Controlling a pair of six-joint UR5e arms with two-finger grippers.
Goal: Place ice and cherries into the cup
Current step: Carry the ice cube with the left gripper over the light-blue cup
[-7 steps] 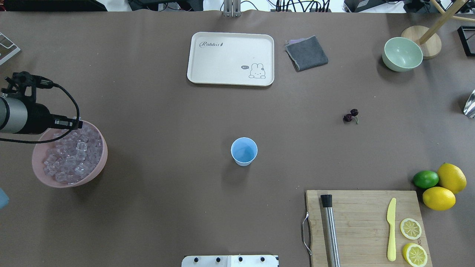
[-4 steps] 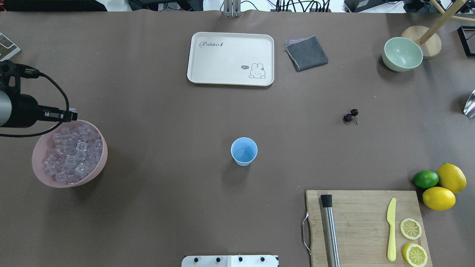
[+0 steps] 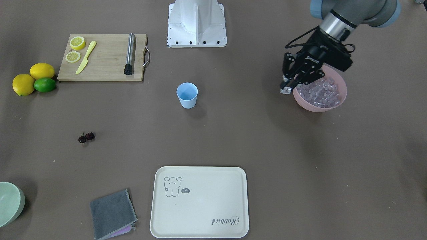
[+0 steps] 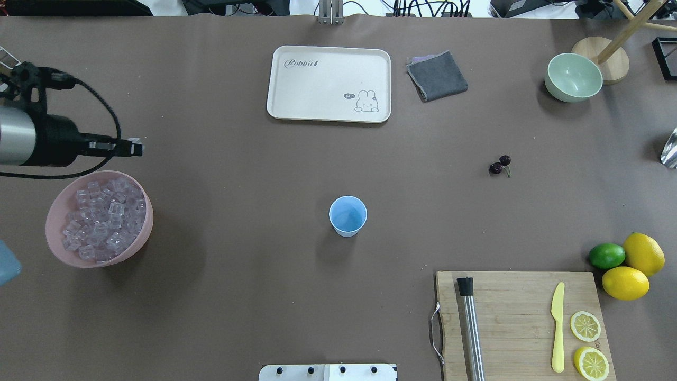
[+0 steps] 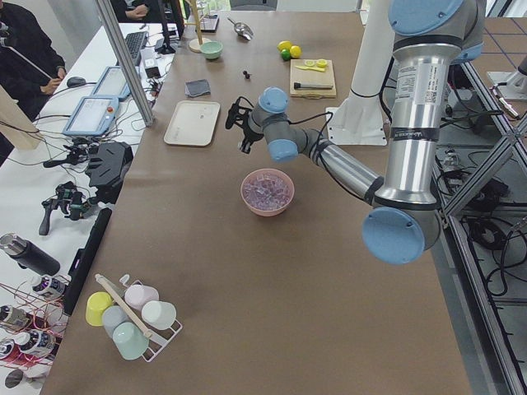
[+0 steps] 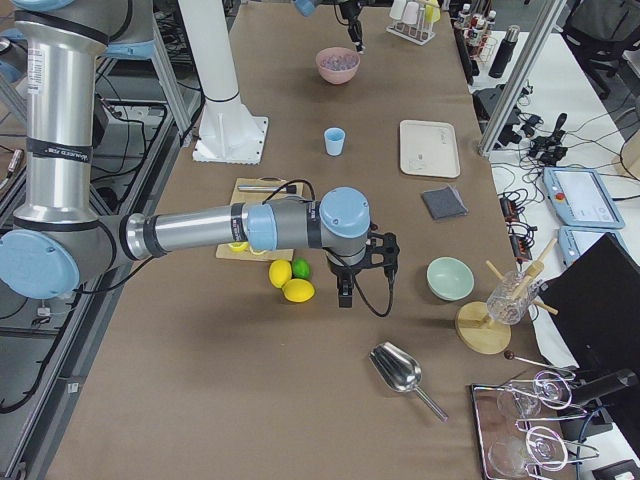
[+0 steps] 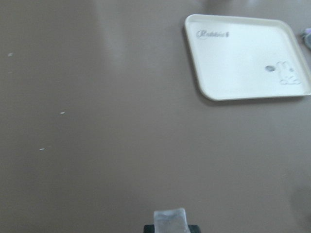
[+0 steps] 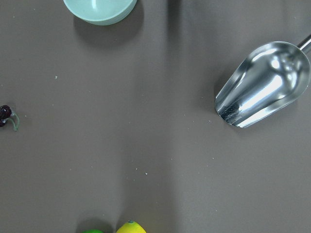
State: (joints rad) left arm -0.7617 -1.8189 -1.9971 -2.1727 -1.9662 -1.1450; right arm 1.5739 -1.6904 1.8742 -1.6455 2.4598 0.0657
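The left fingers (image 4: 119,147) are clamped on one cube (image 7: 169,222), held above the table (image 4: 238,159) just beside the pink bowl (image 3: 317,106) of ice (image 4: 100,219). The cup (image 4: 347,215) stands mid-table (upright), the cherries (image 4: 500,165) well apart from it. The right fingers (image 6: 345,292) hang near the lemons (image 6: 298,291); they are wide open.
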